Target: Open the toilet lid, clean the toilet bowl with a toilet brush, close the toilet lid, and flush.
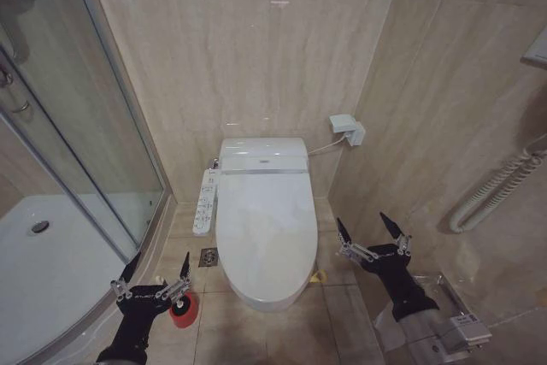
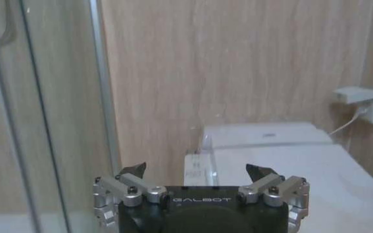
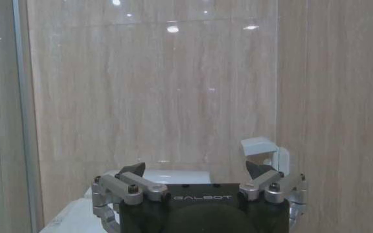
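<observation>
Toilet lid lies shut over the bowl in the head view, with left gripper and right gripper flanking it, both spread wide and empty. Left wrist view: the glossy lid could slip from a shallow grip

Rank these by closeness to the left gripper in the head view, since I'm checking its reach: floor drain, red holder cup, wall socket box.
From the left gripper, open, low beside the shower:
1. Red holder cup, right beside the gripper, by the toilet's base.
2. Floor drain, on the tiles just ahead, just left of the toilet's base.
3. Wall socket box, far corner, beyond the toilet.
</observation>
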`<state>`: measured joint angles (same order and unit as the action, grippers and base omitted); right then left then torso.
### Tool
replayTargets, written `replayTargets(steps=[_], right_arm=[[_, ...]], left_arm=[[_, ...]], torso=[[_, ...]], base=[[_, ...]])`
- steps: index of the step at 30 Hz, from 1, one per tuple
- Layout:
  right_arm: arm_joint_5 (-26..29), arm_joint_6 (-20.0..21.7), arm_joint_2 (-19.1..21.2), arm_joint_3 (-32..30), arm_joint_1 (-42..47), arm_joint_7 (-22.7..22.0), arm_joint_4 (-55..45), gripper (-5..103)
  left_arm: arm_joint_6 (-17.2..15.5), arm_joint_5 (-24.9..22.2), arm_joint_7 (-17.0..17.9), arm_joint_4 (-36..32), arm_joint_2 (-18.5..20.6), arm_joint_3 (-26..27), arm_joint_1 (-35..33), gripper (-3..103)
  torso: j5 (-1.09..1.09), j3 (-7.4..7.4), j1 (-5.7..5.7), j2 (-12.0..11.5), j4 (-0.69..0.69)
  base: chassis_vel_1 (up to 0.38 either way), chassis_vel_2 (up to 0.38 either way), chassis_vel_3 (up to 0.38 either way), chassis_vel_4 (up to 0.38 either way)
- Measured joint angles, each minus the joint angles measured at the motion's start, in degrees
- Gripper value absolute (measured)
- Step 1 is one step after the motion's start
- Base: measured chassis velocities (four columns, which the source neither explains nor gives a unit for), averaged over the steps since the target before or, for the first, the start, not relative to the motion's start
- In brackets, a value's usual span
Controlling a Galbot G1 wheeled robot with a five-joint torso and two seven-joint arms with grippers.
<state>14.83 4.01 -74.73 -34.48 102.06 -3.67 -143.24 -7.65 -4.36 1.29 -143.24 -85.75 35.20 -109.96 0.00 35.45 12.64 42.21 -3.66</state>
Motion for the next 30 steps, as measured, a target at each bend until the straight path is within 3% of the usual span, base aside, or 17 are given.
replayTargets(steps=[1, 5, 8, 10, 12, 14, 27, 30], right_arm=[[0.0, 0.0, 0.0, 0.0, 0.0, 0.0, 0.0, 100], [0.0, 0.0, 0.0, 0.0, 0.0, 0.0, 0.0, 100], [0.0, 0.0, 0.0, 0.0, 0.0, 0.0, 0.0, 100], [0.0, 0.0, 0.01, 0.0, 0.0, 0.0, 0.0, 100], [0.0, 0.0, 0.0, 0.0, 0.0, 0.0, 0.0, 100], [0.0, 0.0, 0.0, 0.0, 0.0, 0.0, 0.0, 100], [0.0, 0.0, 0.0, 0.0, 0.0, 0.0, 0.0, 100], [0.0, 0.0, 0.0, 0.0, 0.0, 0.0, 0.0, 100]], left_arm=[[0.0, 0.0, 0.0, 0.0, 0.0, 0.0, 0.0, 100], [-7.64, -0.61, -2.64, 0.0, -5.05, 1.62, 1.84, 100], [-10.03, -0.81, -3.46, 0.0, -6.5, 2.07, 2.43, 100], [-9.45, 0.19, -4.8, 0.01, -6.84, 3.17, 3.02, 100], [-6.23, 1.9, -6.68, -0.01, -6.85, 5.95, 4.42, 100], [-5.19, 2.13, -7.14, -0.01, -6.84, 6.86, 4.78, 100], [-0.23, -0.99, -8.87, 0.42, -6.56, 10.18, 6.3, 100], [2.78, -2.14, -10.67, 1.78, -6.51, 11.26, 6.72, 100]], torso=[[0.0, 0.0, 0.0, 0.0, 0.0], [0.0, 0.0, 0.0, 0.0, 0.0], [0.01, 0.0, 0.0, 0.0, 0.01], [-0.01, 0.0, 0.0, 0.0, 0.01], [0.0, 0.0, 0.0, 0.0, -0.01], [-0.01, 0.0, 0.0, 0.0, 0.0], [0.0, 0.0, 0.0, 0.0, 0.0], [0.0, 0.0, -0.01, 0.0, 0.0]], base=[[0.0, 0.0, 0.0, 0.0], [0.0, 0.0, 0.0, 0.0], [0.0, 0.0, 0.0, 0.0], [0.0, 0.0, 0.0, 0.0], [0.0, 0.0, 0.0, 0.0], [0.0, 0.0, 0.0, 0.0], [0.0, 0.0, 0.0, 0.0], [0.0, 0.0, 0.0, 0.0]])
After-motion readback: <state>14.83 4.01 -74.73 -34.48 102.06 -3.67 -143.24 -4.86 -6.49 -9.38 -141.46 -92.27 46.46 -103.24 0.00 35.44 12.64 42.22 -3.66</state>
